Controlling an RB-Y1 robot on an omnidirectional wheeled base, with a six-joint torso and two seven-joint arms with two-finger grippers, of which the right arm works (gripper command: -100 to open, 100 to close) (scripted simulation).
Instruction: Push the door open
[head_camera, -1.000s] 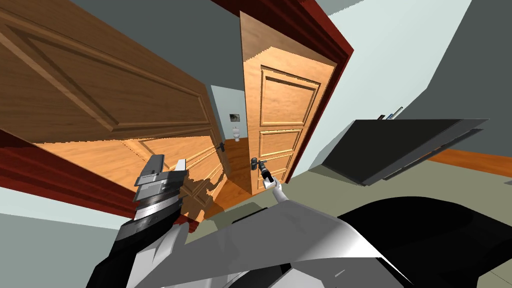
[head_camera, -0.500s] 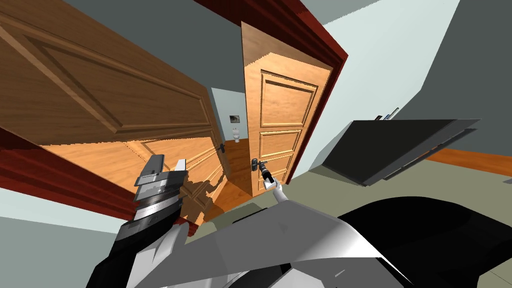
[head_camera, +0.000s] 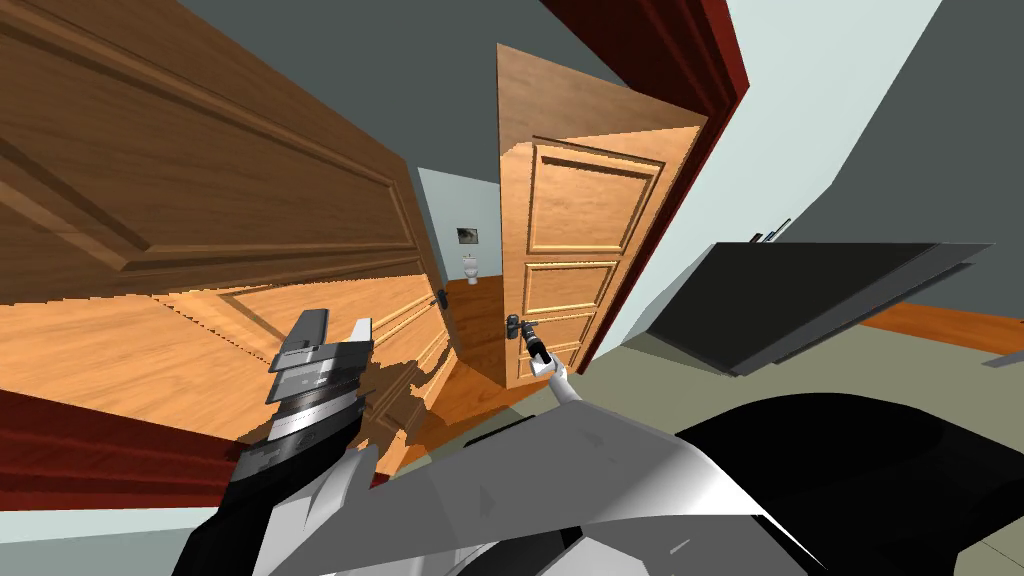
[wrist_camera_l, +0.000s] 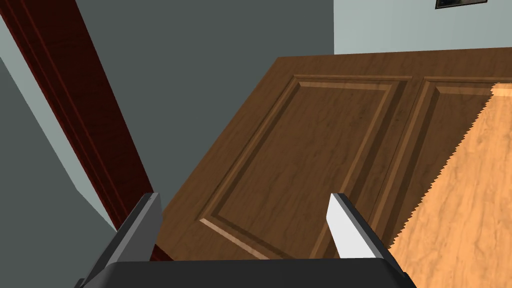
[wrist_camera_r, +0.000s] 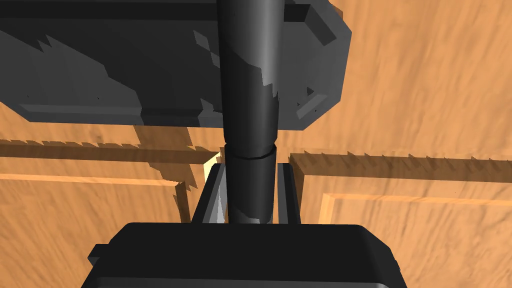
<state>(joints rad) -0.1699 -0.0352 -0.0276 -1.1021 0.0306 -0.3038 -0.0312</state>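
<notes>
My right gripper (wrist_camera_r: 250, 169) is pinching the dark lever handle (wrist_camera_r: 248, 90) of the wooden door (head_camera: 585, 215), which stands ajar ahead of me in its dark red frame (head_camera: 712, 70). My left gripper (wrist_camera_l: 245, 205) hangs with fingers spread before another wooden door leaf (wrist_camera_l: 325, 140), apparently not touching it.

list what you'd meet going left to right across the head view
left gripper → toilet → handle → right gripper → red frame → dark slab
</notes>
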